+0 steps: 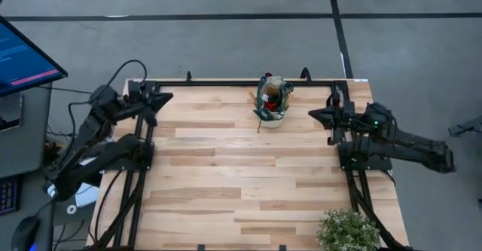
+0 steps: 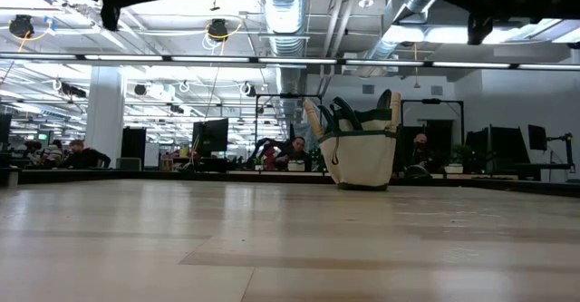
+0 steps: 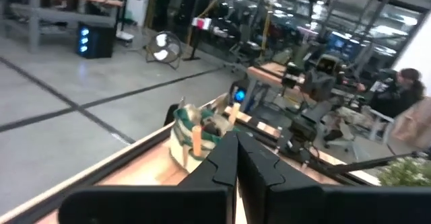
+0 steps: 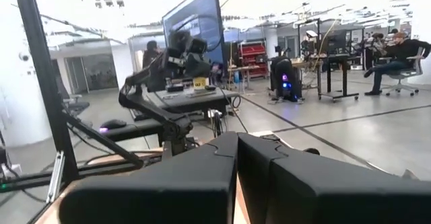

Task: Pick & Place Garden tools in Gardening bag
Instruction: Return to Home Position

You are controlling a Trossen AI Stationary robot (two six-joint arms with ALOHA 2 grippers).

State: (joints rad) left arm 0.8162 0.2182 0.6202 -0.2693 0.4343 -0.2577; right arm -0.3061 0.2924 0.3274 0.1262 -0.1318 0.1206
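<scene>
The gardening bag (image 1: 273,100) stands upright on the table near its far edge, beige with dark green trim. Garden tools stick out of its top: light wooden handles (image 2: 312,119) and something red (image 1: 276,93). It shows too in the low view as the bag (image 2: 362,157) and in the left wrist view (image 3: 190,138). My left gripper (image 1: 167,96) is shut at the far left corner, raised above the table, fingers level. My right gripper (image 1: 314,114) is shut to the right of the bag, also raised and level. Both hold nothing.
A leafy green potted plant (image 1: 348,231) stands at the table's near right corner. A monitor (image 1: 22,55) and desk sit off the left side. The wide wooden tabletop (image 1: 226,183) lies between the arms. People sit in the room behind.
</scene>
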